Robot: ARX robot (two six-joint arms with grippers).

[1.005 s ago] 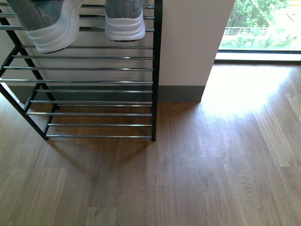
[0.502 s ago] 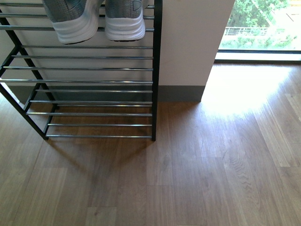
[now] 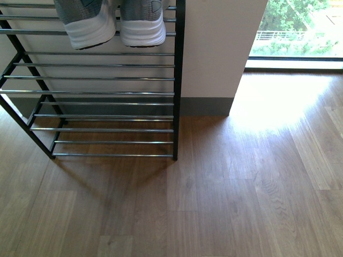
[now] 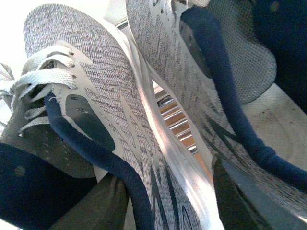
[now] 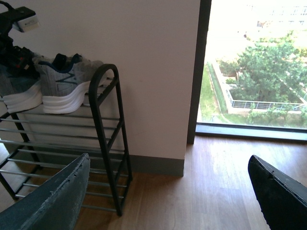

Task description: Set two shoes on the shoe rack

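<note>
1. Slid rightward along the top shelf since a second ago, the grey knit sneaker [image 3: 86, 27] now stands just beside the other sneaker [image 3: 142, 24], a thin gap between them. Both heels overhang the front bar of the shoe rack [image 3: 178, 80].
2. The left gripper [image 4: 165, 191] is opening close to it, not holding it yet.
3. Best to grip it and settle the sole flat on the chrome bars [image 3: 102, 65]. Then open and lift straight out, without snagging the collar or nudging its neighbour.
4. The right gripper [image 5: 168, 160] hangs wide open and empty above the wooden floor [image 3: 225, 203].
5. The front view crops both uppers and shows neither arm. Whether the sole rests on the bars, I cannot tell.
</note>
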